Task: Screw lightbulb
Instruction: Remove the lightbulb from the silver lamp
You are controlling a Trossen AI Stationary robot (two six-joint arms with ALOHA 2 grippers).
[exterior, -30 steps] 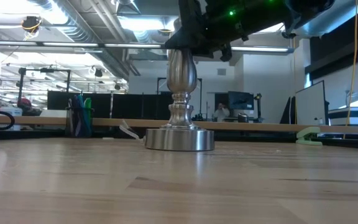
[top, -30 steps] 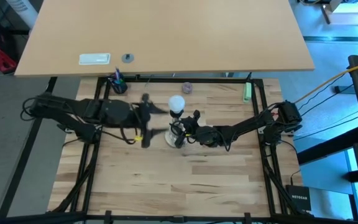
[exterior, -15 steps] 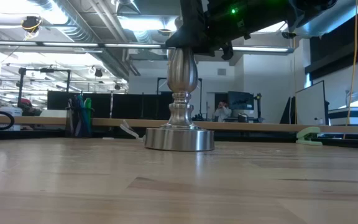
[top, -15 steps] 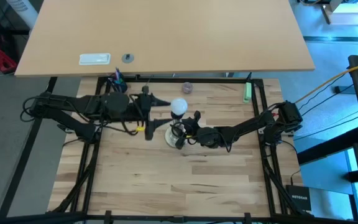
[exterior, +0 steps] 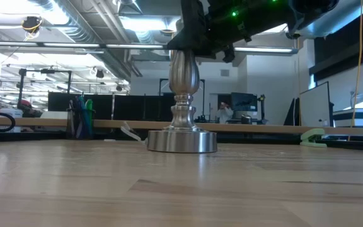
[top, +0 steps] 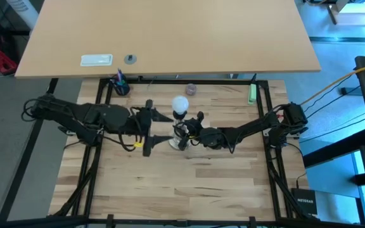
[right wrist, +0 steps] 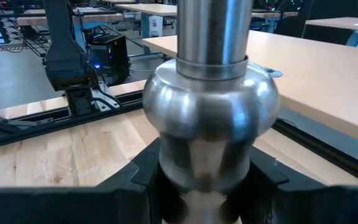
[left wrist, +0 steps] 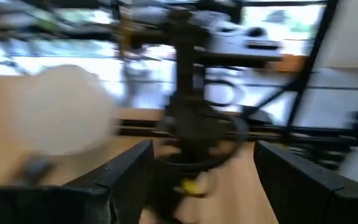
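**Right arm clamps the lamp stand; bulb sits on top, left arm open alongside**

High view: the lightbulb (top: pixel 180 104) shows as a white globe at frame centre, standing on top of the silvery stand (top: pixel 177 140), whose round base rests on the wooden bench (top: pixel 189 190). The right end effector (top: pixel 185 134) reaches in from the right of the frame and meets the stand just below the bulb. The left end effector (top: pixel 163 126) comes from the left of the frame, its two fingers spread apart, tips just short of the stand and bulb, not touching either as far as this view tells.

Low view: only the stand (exterior: pixel 183 101) is clear here, upright, base flat on the bench. Dark arm hardware with a green light crosses the top of the frame and hides the bulb altogether.

Right wrist view: the stand's bulging stem (right wrist: pixel 211 118) fills the centre, with both dark fingers (right wrist: pixel 138 186) pressed against its sides. This is the grip confirmed: clenched on the stand.

Left wrist view: heavily blurred. The bulb (left wrist: pixel 58 118) is a pale mass at centre left, the dark right arm (left wrist: pixel 191 112) at centre. The left arm's own fingers (left wrist: pixel 129 180) stand wide at the bottom, nothing between them; released.

Top of the high view: a second, paler table (top: pixel 170 31) carries a small white block (top: pixel 96 60).
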